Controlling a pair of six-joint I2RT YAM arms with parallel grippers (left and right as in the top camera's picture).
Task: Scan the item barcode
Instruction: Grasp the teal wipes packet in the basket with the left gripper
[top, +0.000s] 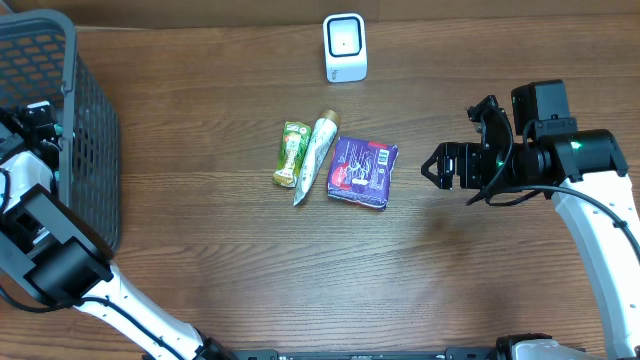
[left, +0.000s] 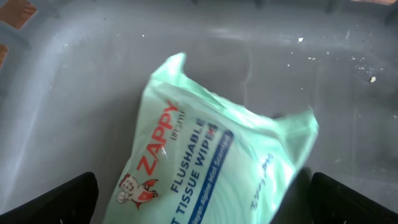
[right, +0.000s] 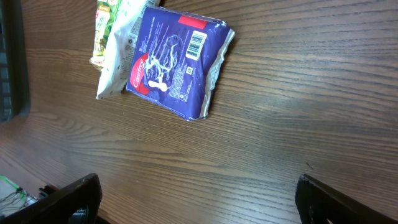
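Progress is judged partial.

Overhead view: on the tabletop (top: 200, 250) a white scanner (top: 345, 47) is stood at 12 o'clock and a dark mesh basket (top: 85, 120) at 9 o'clock. Three items are laid side by side at the centre: a green pouch (top: 291, 153), a white tube (top: 316, 152) touching it, and a purple packet (top: 363, 171) just beside the tube toward 3 o'clock. None is presented to the scanner, so all three are taken as left to scan. The right hand (top: 433, 165) is seen at 3 o'clock, near the packet but apart from it, released and empty. The left arm (top: 50, 250) is reached into the basket.

Left wrist view: the left hand (left: 202, 193) is spread wide, grasping nothing, above a pale green wipes pack (left: 211, 155) lying tilted on the grey basket floor. Its soft film is crumpled; no barcode is shown on this face. It is judged already deposited.

Right wrist view: the purple packet is found at 11 o'clock, lying flat, glossy, slightly wrinkled along one edge. Its barcode (right: 196, 43) is turned upward on a white patch. It is judged the likeliest next item; pick-up and presentation are not yet done.
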